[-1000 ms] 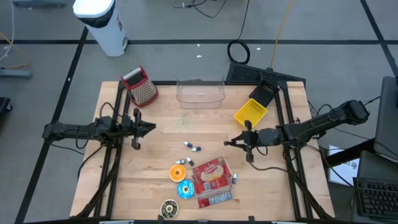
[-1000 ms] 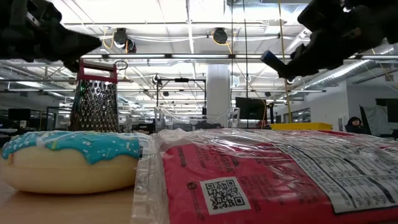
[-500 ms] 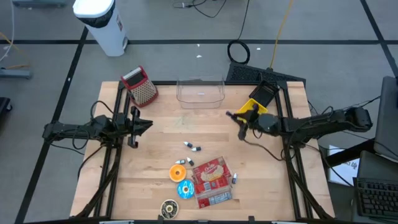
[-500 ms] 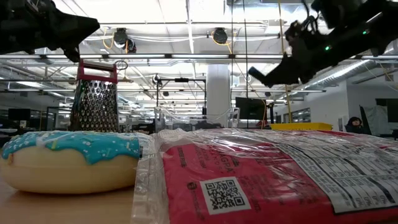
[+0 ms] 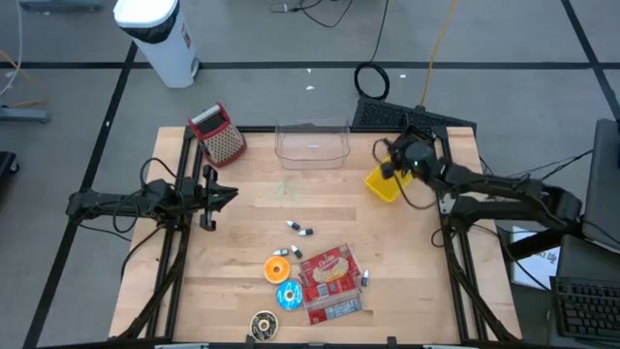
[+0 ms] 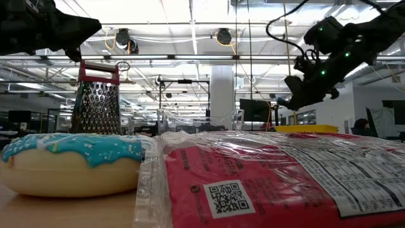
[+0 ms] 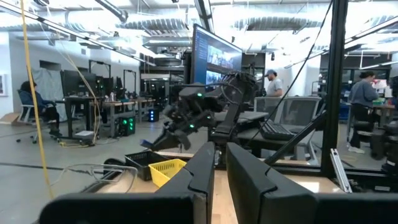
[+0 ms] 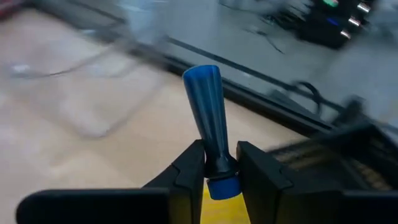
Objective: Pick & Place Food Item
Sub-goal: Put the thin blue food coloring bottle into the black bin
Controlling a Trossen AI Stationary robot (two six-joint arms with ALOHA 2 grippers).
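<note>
Pinches the blue piece (image 8: 206,106) in the right gripper (image 8: 219,157) over the yellow bin (image 5: 381,184) at the table's two o'clock, needs lowering inside the rim before release, and rests the left gripper (image 5: 229,193), fingers together, at nine o'clock.

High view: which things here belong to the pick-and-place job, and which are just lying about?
In the job: blue item, held in right gripper; yellow basket under it.
Lying about: grater, clear tub, donut, red packet; left gripper idle, table's left.
</note>
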